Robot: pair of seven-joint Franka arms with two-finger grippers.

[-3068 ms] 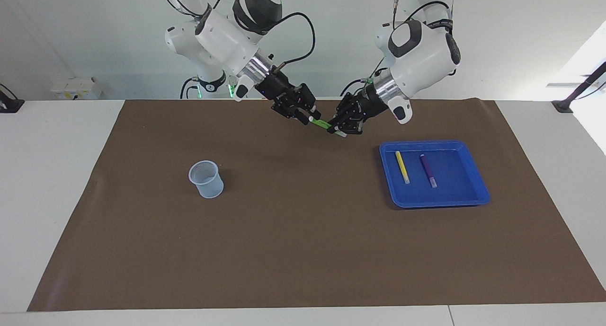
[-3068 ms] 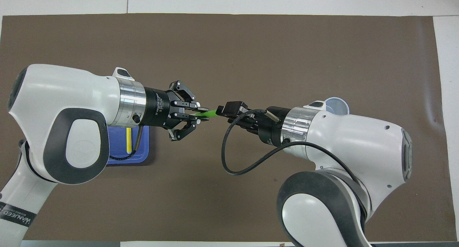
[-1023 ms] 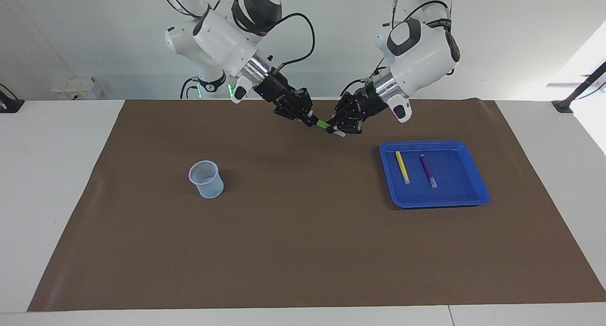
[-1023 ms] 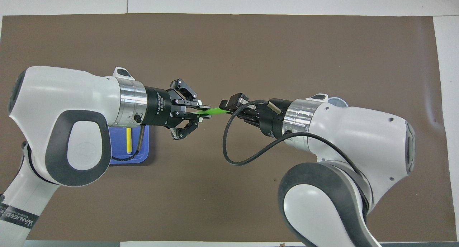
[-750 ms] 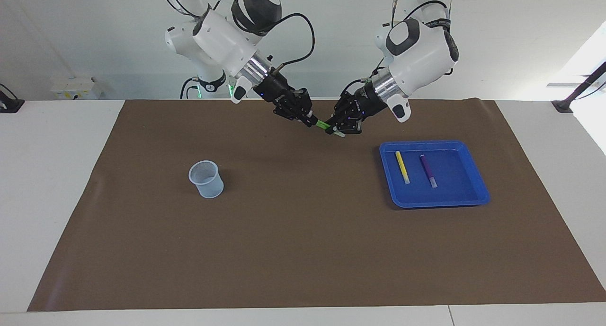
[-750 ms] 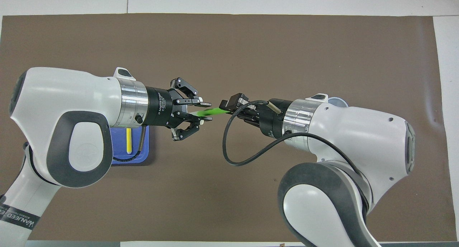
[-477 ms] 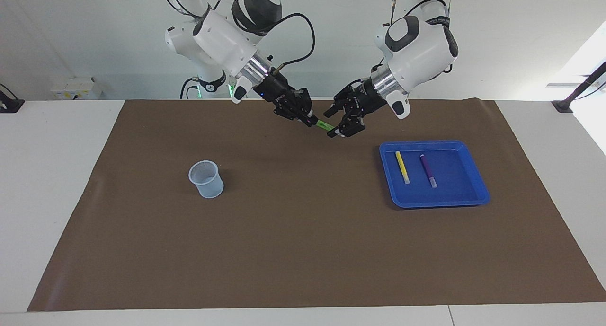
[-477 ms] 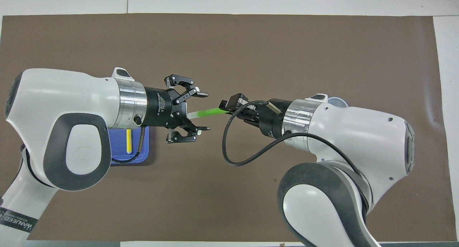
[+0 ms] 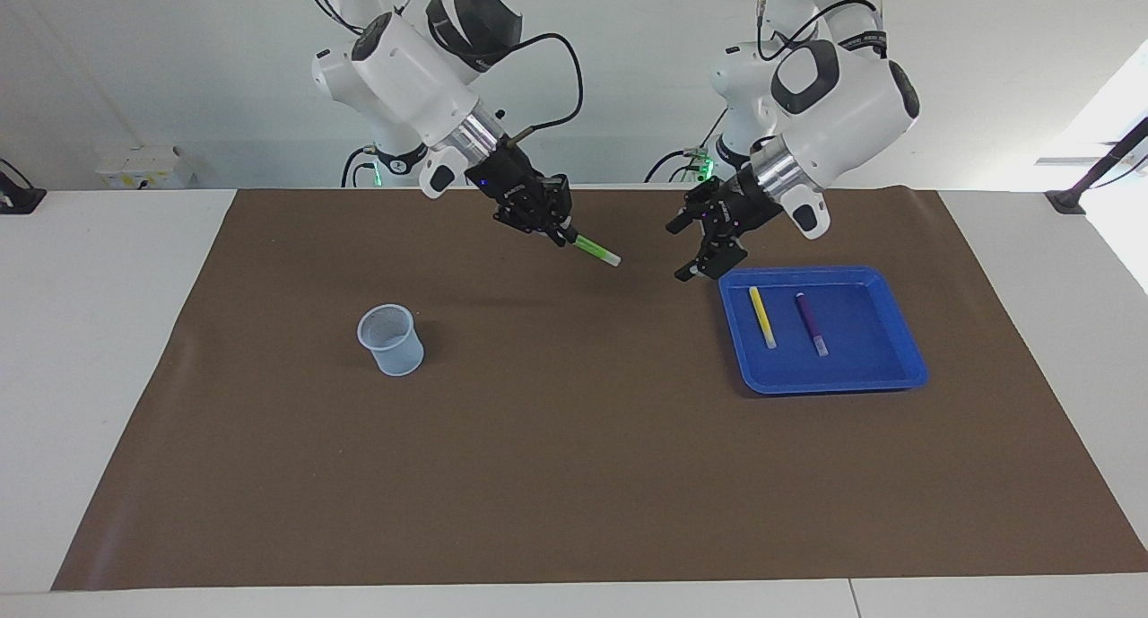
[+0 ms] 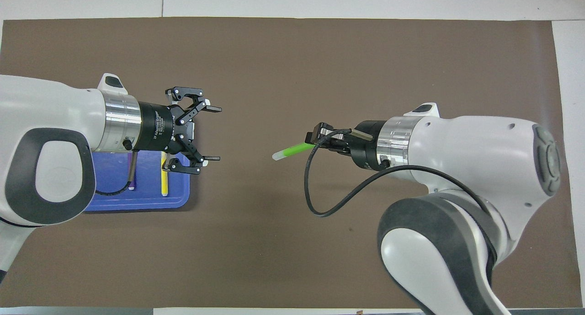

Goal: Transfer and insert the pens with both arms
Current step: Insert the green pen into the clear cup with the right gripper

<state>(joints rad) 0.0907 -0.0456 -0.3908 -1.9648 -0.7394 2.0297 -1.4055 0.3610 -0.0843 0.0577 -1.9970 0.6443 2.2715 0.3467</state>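
Handover is finished. Earlier both grippers were clamped on the short green marker pen [image 9: 595, 249] with its pale cap; now only the black two-finger right gripper [image 9: 559, 230] grasps it, pinching the coloured end so the capped end sticks out, tilted down, over the bare brown table mat [image 9: 574, 474] near the middle of the table.

The black two-finger left gripper [image 9: 689, 252] has let go and drawn back toward its own end of the table. Its jaws stand wide apart with nothing between them, and it hangs over the mat at the edge of the shallow blue plastic tray [image 9: 906, 371]. Half a second ago its open fingers still bracketed the pen's cap; now the gripper and pen are well apart, a clear stretch of mat showing between them in the overhead view.

The right gripper has also shifted slightly toward the right arm's end of the table, carrying the pen with it.

Unchanged: the yellow marker pen [image 9: 761, 317] and the purple marker pen [image 9: 811, 324] lie side by side in the tray, apart from each other. The small translucent plastic cup [image 9: 391, 339] stands upright on the mat toward the right arm's end, well apart from both grippers.
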